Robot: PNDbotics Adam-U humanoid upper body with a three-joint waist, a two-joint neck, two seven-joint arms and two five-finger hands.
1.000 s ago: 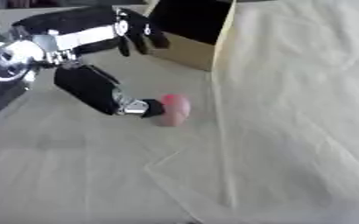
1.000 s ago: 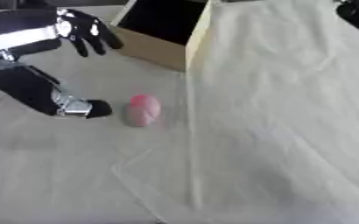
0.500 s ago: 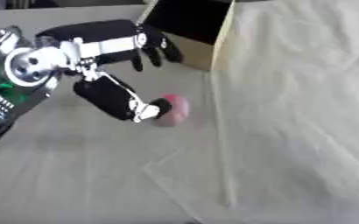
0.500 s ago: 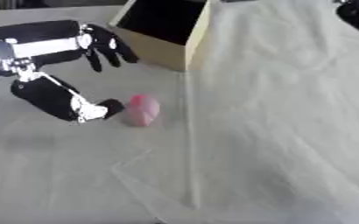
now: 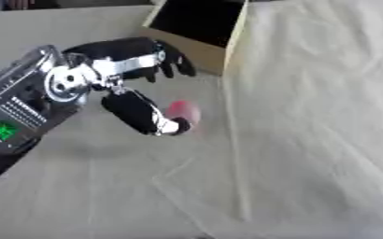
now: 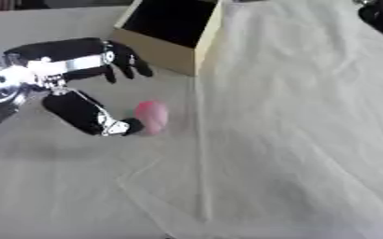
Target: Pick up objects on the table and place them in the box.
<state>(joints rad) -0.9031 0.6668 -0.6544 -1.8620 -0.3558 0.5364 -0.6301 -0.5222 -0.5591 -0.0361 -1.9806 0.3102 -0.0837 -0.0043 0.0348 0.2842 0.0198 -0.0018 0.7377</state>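
A small pink, rounded object (image 6: 152,116) lies on the cream cloth, just in front of the box. My left hand (image 5: 119,65) hovers over its left side, open, fingers (image 5: 172,59) spread toward the box. The thumb tip (image 5: 177,127) is still well above the object, not touching it. The cardboard box (image 6: 160,52) stands open at the top middle, its inside dark. At the top right corner a dark part of my right hand (image 6: 381,14) shows; its fingers are hidden.
A raised fold in the cloth (image 6: 201,154) runs from the box's near corner down toward the front. The wide cream cloth (image 6: 309,130) stretches to the right of it. My left forearm (image 5: 23,112) fills the left side.
My left arm has come further in from the left, and the thumb tip has come lower but is still above the pink object. The object has stayed in place.
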